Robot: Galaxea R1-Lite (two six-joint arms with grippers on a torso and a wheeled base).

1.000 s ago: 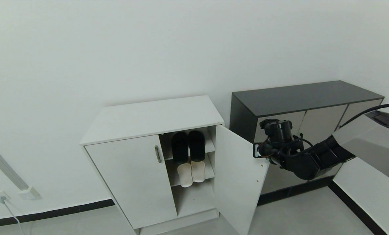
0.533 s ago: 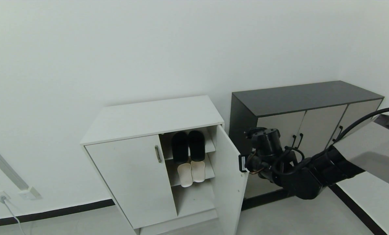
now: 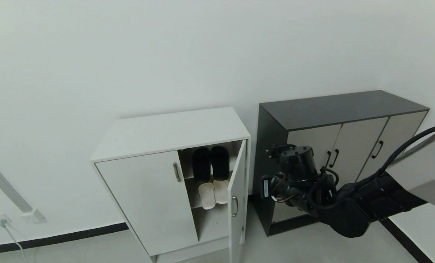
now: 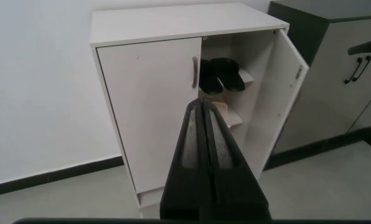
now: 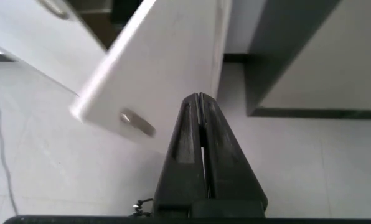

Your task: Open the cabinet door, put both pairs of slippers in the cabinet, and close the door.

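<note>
- Cabinet door [image 3: 238,171] stands partly open; black slippers [image 3: 210,163] lie on the upper shelf, cream slippers [image 3: 213,193] on the shelf below.
- Right gripper [image 5: 200,98] is clenched and empty, at the door's outer face near its handle [image 5: 137,123].
- Left gripper [image 4: 201,103] is clenched and empty, well apart from the cabinet [image 4: 173,25].

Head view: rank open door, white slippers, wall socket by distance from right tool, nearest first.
1. Open door, just left of the right tool.
2. White slippers, inside on the middle shelf.
3. Wall socket, far left, low on the wall.
</note>
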